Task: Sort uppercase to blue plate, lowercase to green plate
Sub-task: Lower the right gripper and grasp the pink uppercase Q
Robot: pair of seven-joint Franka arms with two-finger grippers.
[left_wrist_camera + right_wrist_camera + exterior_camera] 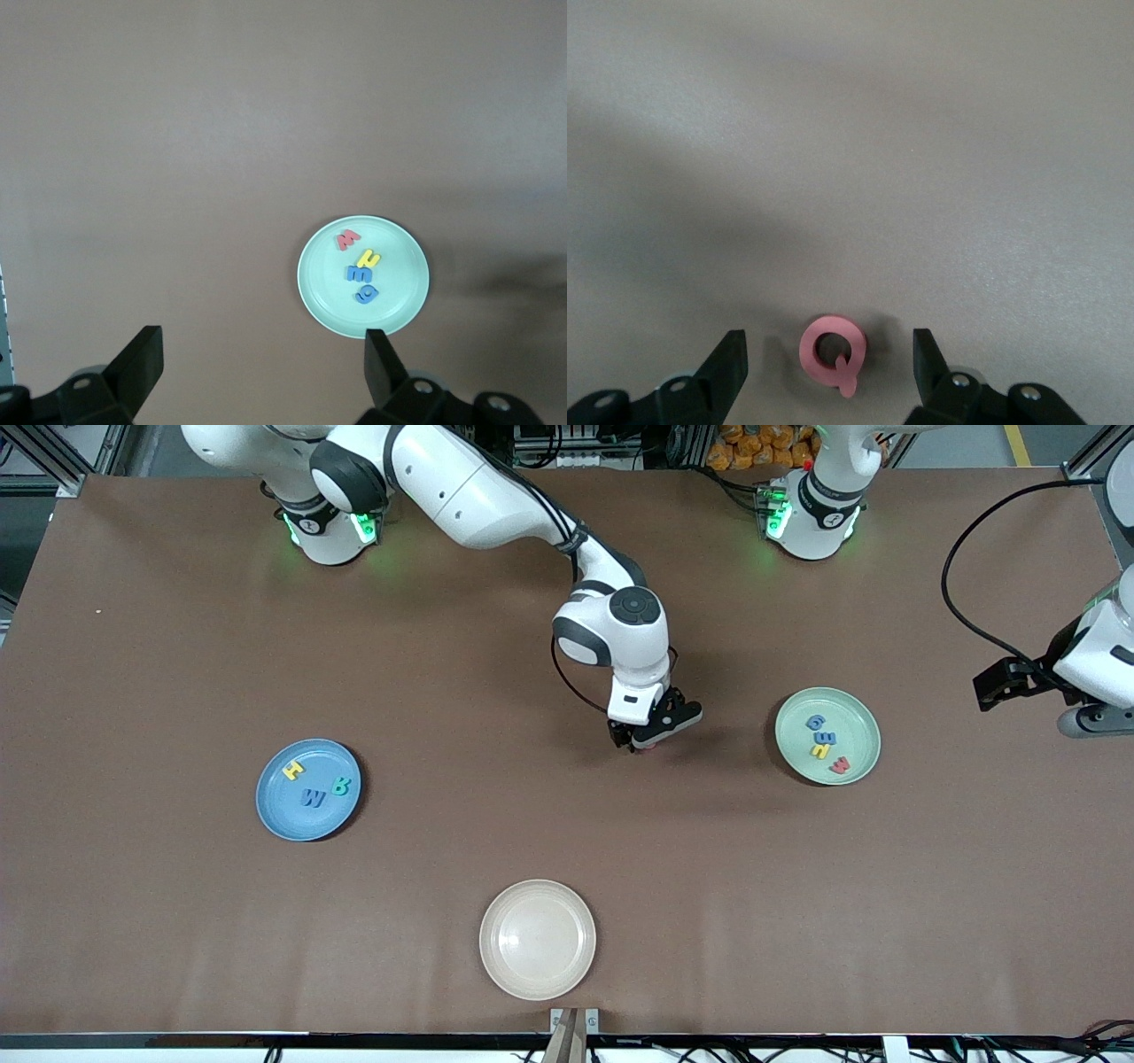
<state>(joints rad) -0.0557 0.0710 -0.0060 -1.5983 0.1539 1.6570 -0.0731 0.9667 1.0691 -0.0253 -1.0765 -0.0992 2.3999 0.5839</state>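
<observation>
A cream plate [537,939] sits nearest. The blue plate [282,808] holds three capitals: yellow H [293,770], blue W [313,798], green R [341,786]. The green plate [858,737] holds four lowercase letters [825,744] in a row. Mid-worktop lies one flat red Q [833,351], ring-shaped with a short tail, between the right gripper's [829,361] spread jaws. The left gripper [264,356] waits high, jaws spread.

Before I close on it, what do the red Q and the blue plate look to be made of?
The red Q looks like soft foam: matte, thick-cut, no shine. It lies flat on the table between the right gripper's open fingers. The blue plate looks like hard plastic with a dull, even finish, though ceramic can't be excluded.
</observation>
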